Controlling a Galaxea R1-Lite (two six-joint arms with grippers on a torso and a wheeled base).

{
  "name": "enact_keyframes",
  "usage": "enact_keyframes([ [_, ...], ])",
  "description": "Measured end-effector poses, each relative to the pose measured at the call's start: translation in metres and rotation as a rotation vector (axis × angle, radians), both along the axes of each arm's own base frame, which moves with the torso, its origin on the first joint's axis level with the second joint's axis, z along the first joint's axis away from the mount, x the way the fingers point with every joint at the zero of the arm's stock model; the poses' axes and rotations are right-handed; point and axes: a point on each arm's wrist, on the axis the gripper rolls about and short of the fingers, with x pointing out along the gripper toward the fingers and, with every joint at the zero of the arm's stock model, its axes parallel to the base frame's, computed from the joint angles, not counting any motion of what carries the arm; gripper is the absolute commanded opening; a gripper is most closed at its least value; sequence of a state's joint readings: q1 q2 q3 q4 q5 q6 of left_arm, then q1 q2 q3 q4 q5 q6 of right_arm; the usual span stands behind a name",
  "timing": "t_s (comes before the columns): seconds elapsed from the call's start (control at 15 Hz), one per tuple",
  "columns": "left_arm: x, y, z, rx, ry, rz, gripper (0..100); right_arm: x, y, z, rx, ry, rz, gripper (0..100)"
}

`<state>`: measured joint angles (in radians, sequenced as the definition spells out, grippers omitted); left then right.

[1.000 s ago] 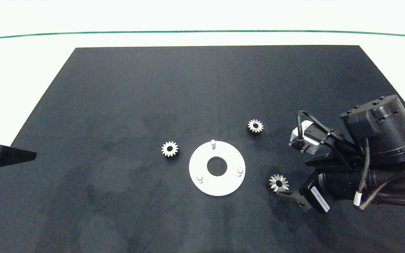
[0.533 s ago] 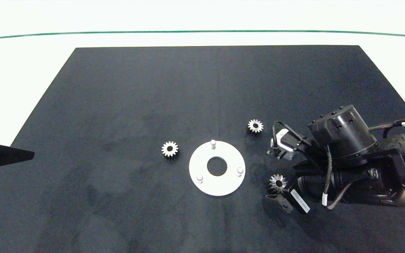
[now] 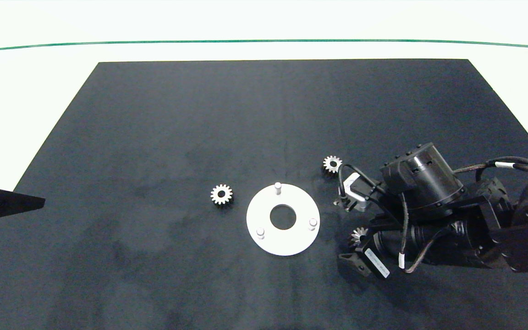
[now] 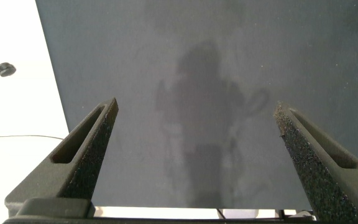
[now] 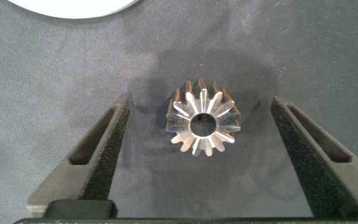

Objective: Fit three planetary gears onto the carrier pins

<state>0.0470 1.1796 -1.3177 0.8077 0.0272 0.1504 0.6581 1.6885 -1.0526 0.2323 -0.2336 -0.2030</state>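
Bright, even overhead light washes the white table point(image 3: 264, 23) almost featureless around the black mat point(image 3: 200, 114). The mat shows mottled pale sheen. Soft shadows pool beside the gear point(image 5: 202, 120) and under the right arm point(image 3: 429, 220). Focus is sharp.

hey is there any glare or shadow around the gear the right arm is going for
Right wrist view: the gear shines brightly on its tooth faces, and a soft dark shadow spreads on the mat around it, between the open right end effector fingers. Head view: the arm partly hides it.
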Motion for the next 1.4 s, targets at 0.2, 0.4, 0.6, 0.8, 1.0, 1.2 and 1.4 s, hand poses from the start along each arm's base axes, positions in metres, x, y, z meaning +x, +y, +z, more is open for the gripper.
enact_keyframes([
  [0.2,-0.0001,0.0,-0.0002,0.0,0.0,-0.002,100,-0.0001,-0.0002,-0.0019,-0.005,0.007,-0.002,79],
  [0.4,-0.0012,-0.0001,0.0003,-0.001,-0.004,-0.001,100,-0.0001,-0.0003,-0.0022,-0.005,0.009,-0.002,73],
  [0.6,-0.0028,-0.0002,0.0009,-0.002,-0.009,0.0,100,0.0002,-0.0007,-0.0023,-0.005,0.009,-0.004,67],
  [0.8,-0.0034,-0.0001,0.0011,-0.001,-0.011,0.0,100,0.0002,-0.0011,-0.0027,-0.004,0.011,-0.008,61],
  [1.0,-0.0037,-0.0002,0.0011,-0.001,-0.011,0.0,100,-0.0001,-0.0013,-0.003,0.006,0.016,-0.021,55],
  [1.2,-0.0039,-0.0002,0.0011,0.0,-0.011,-0.002,100,-0.0002,-0.0014,-0.0031,0.006,0.017,-0.022,49],
  [1.4,-0.0039,-0.0002,0.001,-0.001,-0.011,-0.001,100,-0.0007,-0.0012,-0.0033,0.004,0.02,-0.02,43],
])
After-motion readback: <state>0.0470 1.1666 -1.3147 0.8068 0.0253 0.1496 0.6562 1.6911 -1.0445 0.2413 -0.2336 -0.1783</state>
